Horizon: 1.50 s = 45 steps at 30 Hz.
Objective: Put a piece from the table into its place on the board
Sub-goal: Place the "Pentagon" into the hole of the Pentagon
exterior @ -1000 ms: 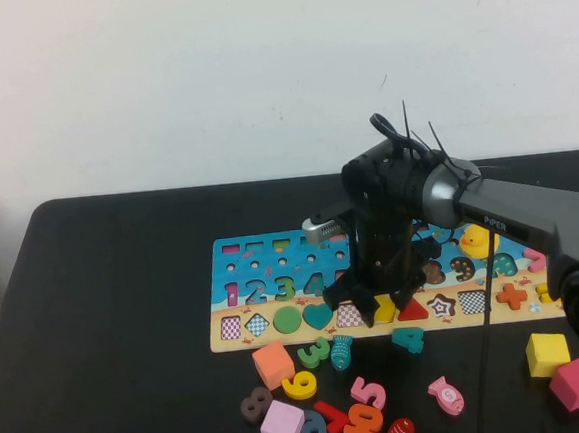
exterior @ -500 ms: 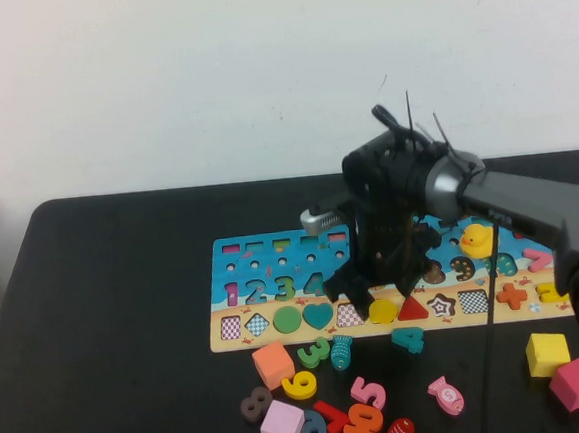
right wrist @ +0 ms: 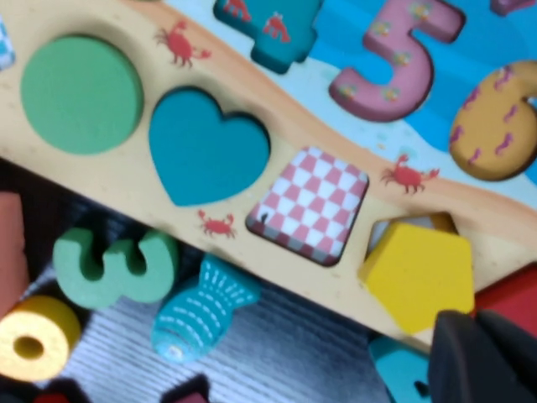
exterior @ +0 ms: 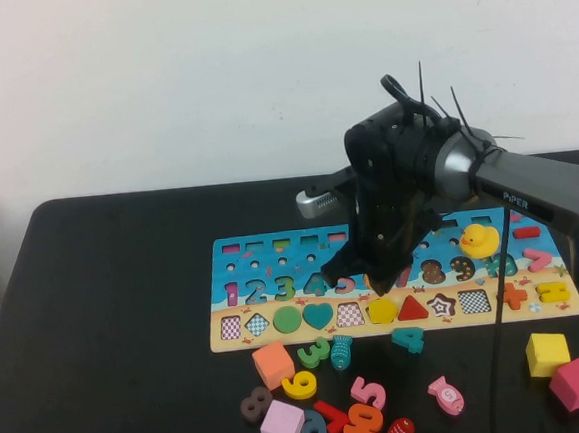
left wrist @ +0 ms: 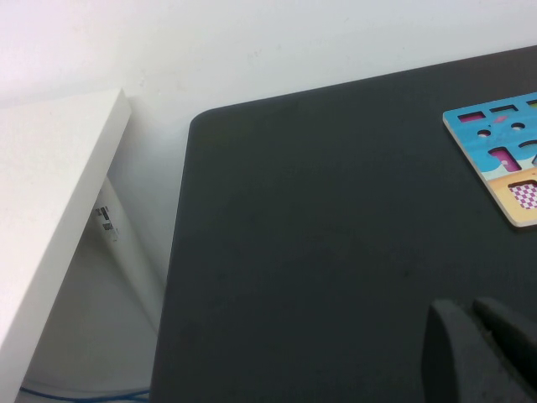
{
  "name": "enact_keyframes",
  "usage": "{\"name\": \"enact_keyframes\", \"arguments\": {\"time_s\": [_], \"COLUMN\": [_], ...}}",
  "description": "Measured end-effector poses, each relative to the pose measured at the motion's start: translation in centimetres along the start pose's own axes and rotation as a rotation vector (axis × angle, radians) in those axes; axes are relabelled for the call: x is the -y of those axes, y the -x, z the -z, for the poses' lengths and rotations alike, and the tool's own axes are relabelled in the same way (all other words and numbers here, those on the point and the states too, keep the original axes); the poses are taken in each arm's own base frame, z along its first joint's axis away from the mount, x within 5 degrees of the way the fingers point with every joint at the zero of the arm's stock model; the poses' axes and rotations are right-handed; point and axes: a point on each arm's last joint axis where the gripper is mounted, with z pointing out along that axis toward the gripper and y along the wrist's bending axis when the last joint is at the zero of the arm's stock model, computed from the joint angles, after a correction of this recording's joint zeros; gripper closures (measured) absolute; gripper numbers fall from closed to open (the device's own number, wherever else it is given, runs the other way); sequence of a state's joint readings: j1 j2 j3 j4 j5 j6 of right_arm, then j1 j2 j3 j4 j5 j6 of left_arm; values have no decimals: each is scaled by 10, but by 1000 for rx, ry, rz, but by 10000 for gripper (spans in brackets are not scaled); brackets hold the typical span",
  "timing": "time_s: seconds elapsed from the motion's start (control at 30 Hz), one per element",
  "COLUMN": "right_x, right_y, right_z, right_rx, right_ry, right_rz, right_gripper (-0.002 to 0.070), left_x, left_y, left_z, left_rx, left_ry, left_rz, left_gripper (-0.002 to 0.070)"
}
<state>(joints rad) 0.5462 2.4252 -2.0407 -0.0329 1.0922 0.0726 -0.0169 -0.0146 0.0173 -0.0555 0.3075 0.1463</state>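
Observation:
The colourful puzzle board (exterior: 272,253) lies on the black table. A yellow pentagon piece (exterior: 382,310) rests at its recess in the board's front row, between a checkered empty recess (exterior: 349,314) and a red triangle (exterior: 412,309). My right gripper (exterior: 380,288) hovers just above and behind the pentagon, shut and empty. In the right wrist view the pentagon (right wrist: 419,273) sits slightly askew, and the right gripper (right wrist: 471,321) is above its corner. My left gripper (left wrist: 467,306) is shut and empty over bare table, left of the board's corner (left wrist: 503,143); it is out of the high view.
Loose pieces lie in front of the board: an orange block (exterior: 273,364), green 3 (exterior: 314,352), teal fish (exterior: 341,351), teal 4 (exterior: 408,340), pink block (exterior: 282,425). A yellow cube (exterior: 547,354) and pink cube (exterior: 577,383) sit front right. A yellow duck (exterior: 478,241) stands on the board.
My right gripper has let go of the yellow pentagon, risen off it and drawn slightly back, and its fingers have come together. The pentagon stays on the board.

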Motion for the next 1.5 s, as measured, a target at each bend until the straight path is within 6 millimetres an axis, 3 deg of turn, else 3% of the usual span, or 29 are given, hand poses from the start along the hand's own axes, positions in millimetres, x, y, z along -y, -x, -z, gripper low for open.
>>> {"name": "enact_keyframes", "arguments": {"time_s": [0.23, 0.53, 1.5], "right_x": [1, 0, -6], "right_y": [-5, -8, -7], "right_z": [-2, -32, -36], "right_rx": [-59, -112, -93], "right_ry": [-7, -3, 63], "right_rz": [3, 1, 4], "right_gripper": [657, 657, 657], "left_x": [0, 0, 0], "left_y": [0, 0, 0], "left_z": [0, 0, 0], "left_rx": [0, 0, 0], "left_ry": [0, 0, 0], "left_rz": [0, 0, 0], "left_gripper": [676, 676, 676]}}
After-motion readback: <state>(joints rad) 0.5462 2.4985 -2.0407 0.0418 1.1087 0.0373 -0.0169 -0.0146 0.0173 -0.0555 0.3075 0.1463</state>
